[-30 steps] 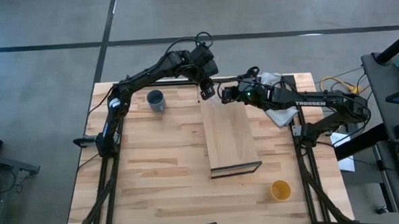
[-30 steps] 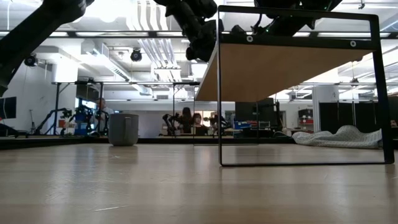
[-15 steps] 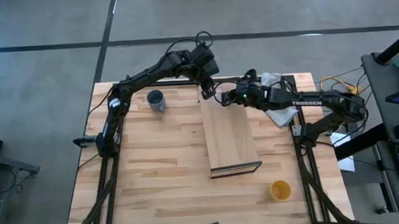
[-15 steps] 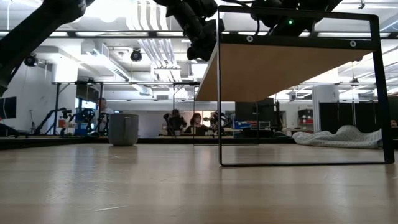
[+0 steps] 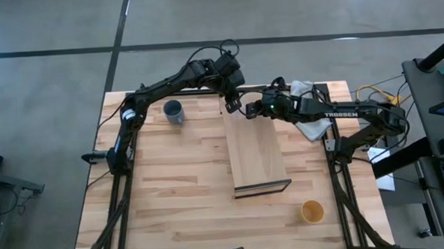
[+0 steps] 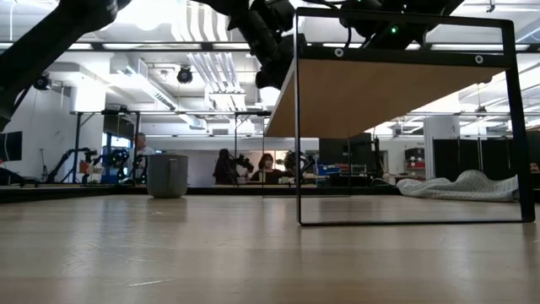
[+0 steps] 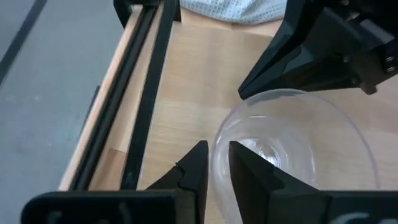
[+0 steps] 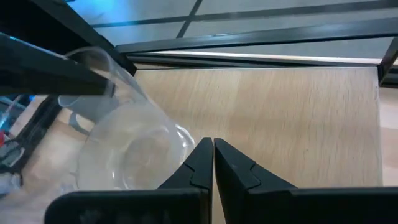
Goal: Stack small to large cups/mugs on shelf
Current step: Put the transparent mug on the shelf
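Observation:
The small clear glass cup is at the far end of the light-wood shelf, between my two grippers. It also shows tilted in the right wrist view. My left gripper is slightly open around its wall. My right gripper is shut, with its tips at the cup's rim on the other side. The blue-grey mug stands on its base on the tabletop at the far left. The yellow-orange cup stands on the tabletop at the near right. My left gripper is slightly open around the cup's wall at the rim, one finger inside the cup and one outside, coming from above. The cup sits tilted; whether its base rests on the shelf I cannot tell. My right gripper's shut fingers stand right at the rim; whether they touch it I cannot tell.
A white cloth lies on the table at the far right, under my right arm. The shelf stands on thin dark frame legs. Open tabletop lies to the left of the shelf and toward the near edge.
My right gripper has come down a little. The cup stays at the shelf's far end.

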